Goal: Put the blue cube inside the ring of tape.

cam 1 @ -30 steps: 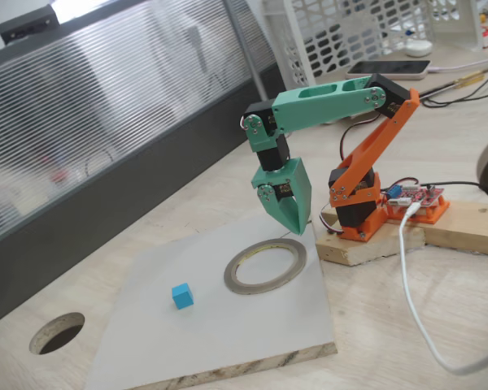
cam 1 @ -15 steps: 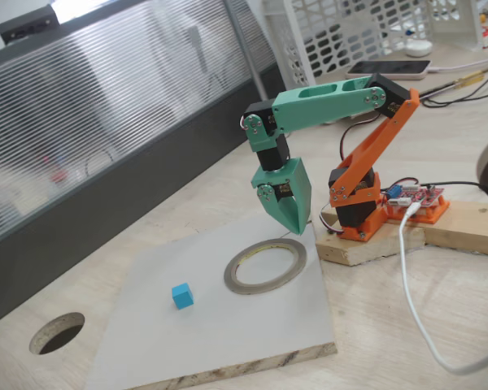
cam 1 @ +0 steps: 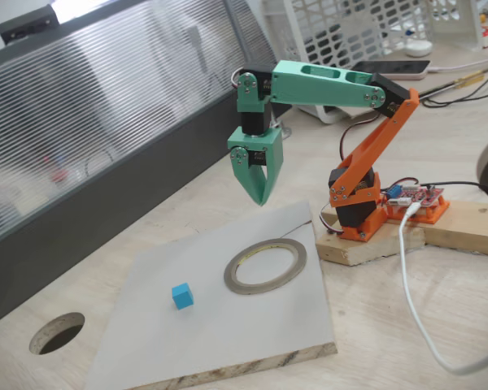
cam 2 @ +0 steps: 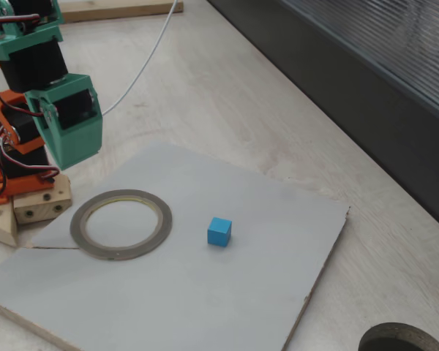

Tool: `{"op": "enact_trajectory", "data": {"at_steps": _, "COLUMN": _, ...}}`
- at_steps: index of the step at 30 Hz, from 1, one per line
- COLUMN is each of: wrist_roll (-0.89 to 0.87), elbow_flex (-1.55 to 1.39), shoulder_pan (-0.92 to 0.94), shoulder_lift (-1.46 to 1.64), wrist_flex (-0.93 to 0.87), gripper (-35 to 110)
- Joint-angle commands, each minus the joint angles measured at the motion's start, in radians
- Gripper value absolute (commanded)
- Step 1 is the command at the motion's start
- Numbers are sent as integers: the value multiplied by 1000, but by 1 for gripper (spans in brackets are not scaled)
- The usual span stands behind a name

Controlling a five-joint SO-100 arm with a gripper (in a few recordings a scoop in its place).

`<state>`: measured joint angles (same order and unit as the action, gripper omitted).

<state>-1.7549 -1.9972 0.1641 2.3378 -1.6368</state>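
Note:
The blue cube [cam 1: 181, 296] [cam 2: 219, 231] is a small sky-blue block lying on the pale grey board [cam 1: 228, 341] [cam 2: 205, 292]. The ring of tape [cam 1: 231, 276] [cam 2: 166, 223] lies flat on the same board, a short gap away from the cube. My green gripper [cam 1: 261, 201] [cam 2: 67, 165] hangs in the air pointing down, above the board's far edge and beyond the ring. Its jaws meet in a point, shut on nothing. It is well clear of both cube and ring.
A round dark hole [cam 1: 57, 333] [cam 2: 399, 340] is cut in the table by the board's corner. The orange arm base [cam 1: 354, 207] stands on a wooden block [cam 1: 464, 227] beside the ring, with a white cable [cam 1: 407, 276] trailing off. A dark panel [cam 1: 81, 219] borders the table.
The gripper has risen and swung left in the fixed view, from just above the ring's far rim to higher over the board's far edge. Cube and ring have not moved.

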Motion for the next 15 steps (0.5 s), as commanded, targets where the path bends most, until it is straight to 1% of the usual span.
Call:
{"op": "enact_trajectory", "data": {"at_steps": 1, "wrist_roll": -6, "elbow_flex": 20, "shoulder_pan": -3, "shoulder_lift": -15, "wrist_flex": -14, "gripper": 1}}
{"op": "enact_trajectory", "data": {"at_steps": 4, "wrist_roll": -5, "elbow_flex": 29, "shoulder_pan": -40, "shoulder_lift": -97, "wrist_flex": -11, "gripper": 1}}
{"op": "enact_trajectory", "data": {"at_steps": 7, "wrist_roll": -9, "elbow_flex": 31, "shoulder_pan": -155, "shoulder_lift": -152, "wrist_flex": -11, "gripper": 1}}
{"op": "enact_trajectory", "data": {"at_steps": 10, "wrist_roll": -9, "elbow_flex": 31, "shoulder_pan": -230, "shoulder_lift": -169, "wrist_flex": -11, "gripper": 1}}
{"op": "enact_trajectory", "data": {"at_steps": 15, "wrist_roll": -9, "elbow_flex": 32, "shoulder_pan": -250, "shoulder_lift": -170, "wrist_flex": -9, "gripper": 1}}
